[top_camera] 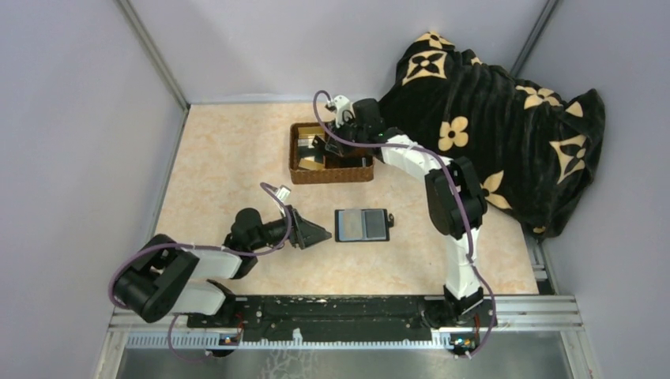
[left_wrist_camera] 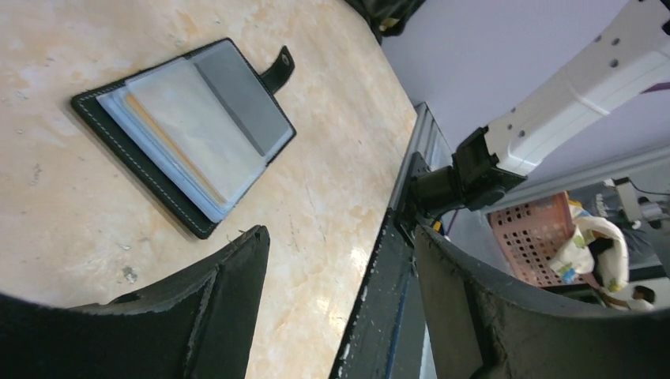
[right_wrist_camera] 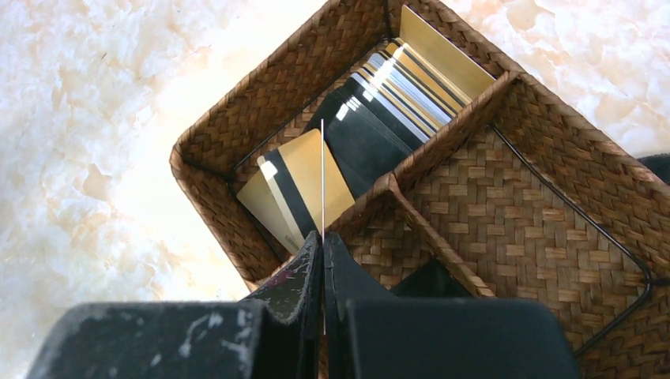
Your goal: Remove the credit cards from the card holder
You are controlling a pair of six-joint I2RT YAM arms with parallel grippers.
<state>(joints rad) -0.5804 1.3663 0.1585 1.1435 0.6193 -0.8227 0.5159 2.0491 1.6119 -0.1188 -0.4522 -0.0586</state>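
The black card holder [top_camera: 362, 225] lies open and flat on the table, its strap to the right. In the left wrist view the card holder [left_wrist_camera: 186, 134] shows clear sleeves with an orange card edge inside. My left gripper [top_camera: 320, 234] [left_wrist_camera: 340, 233] is open and empty, just left of the holder, apart from it. My right gripper [top_camera: 324, 146] [right_wrist_camera: 323, 234] hangs over the wicker tray [top_camera: 332, 175], shut on a thin credit card [right_wrist_camera: 322, 181] seen edge-on. Several credit cards lie in the tray's long compartment below: a gold one [right_wrist_camera: 304, 178], a dark one [right_wrist_camera: 359, 134], a striped one [right_wrist_camera: 411, 75].
The wicker tray's rim [right_wrist_camera: 229, 126] and dividers lie below the right gripper's fingers. A black blanket with gold flowers [top_camera: 490, 103] fills the back right. The metal rail [top_camera: 340, 308] runs along the near edge. Grey walls close the left and back.
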